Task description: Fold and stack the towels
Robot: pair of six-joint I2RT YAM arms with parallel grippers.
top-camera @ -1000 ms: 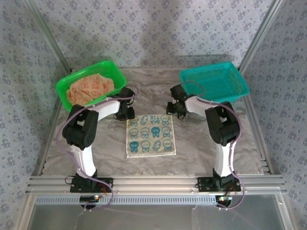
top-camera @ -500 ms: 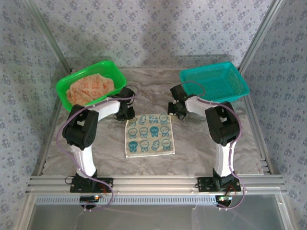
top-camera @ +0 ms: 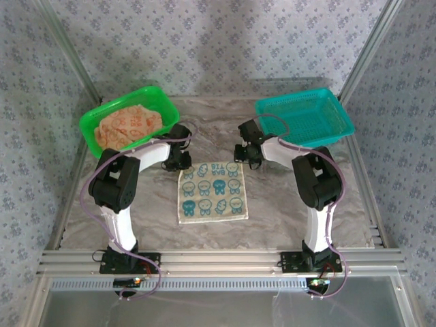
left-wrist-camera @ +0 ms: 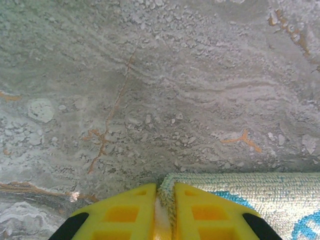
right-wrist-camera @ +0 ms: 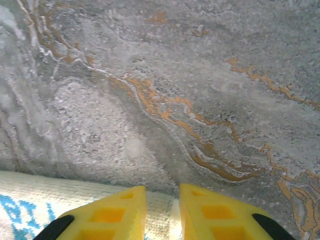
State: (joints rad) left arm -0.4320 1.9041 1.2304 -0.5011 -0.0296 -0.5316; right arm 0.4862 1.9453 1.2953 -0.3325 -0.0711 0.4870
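A cream towel with teal figures (top-camera: 212,191) lies flat in the middle of the table. My left gripper (top-camera: 182,162) is at its far left corner. In the left wrist view the yellow fingers (left-wrist-camera: 200,210) are nearly shut on that corner of the towel (left-wrist-camera: 250,187), with the hem between them. My right gripper (top-camera: 244,155) is at the far right corner. In the right wrist view its fingers (right-wrist-camera: 215,212) stand slightly apart, and the towel's corner (right-wrist-camera: 160,207) lies flat in the gap, not pinched. More towels, cream with orange print (top-camera: 128,124), are heaped in the green basket.
The green basket (top-camera: 160,99) stands at the back left, close behind my left arm. An empty teal basket (top-camera: 304,116) stands at the back right, beside my right arm. Metal frame rails run along the table's sides and near edge.
My left gripper has partly closed on the towel's far left corner. The right gripper has shifted slightly back, and the towel's far edge has moved a little.
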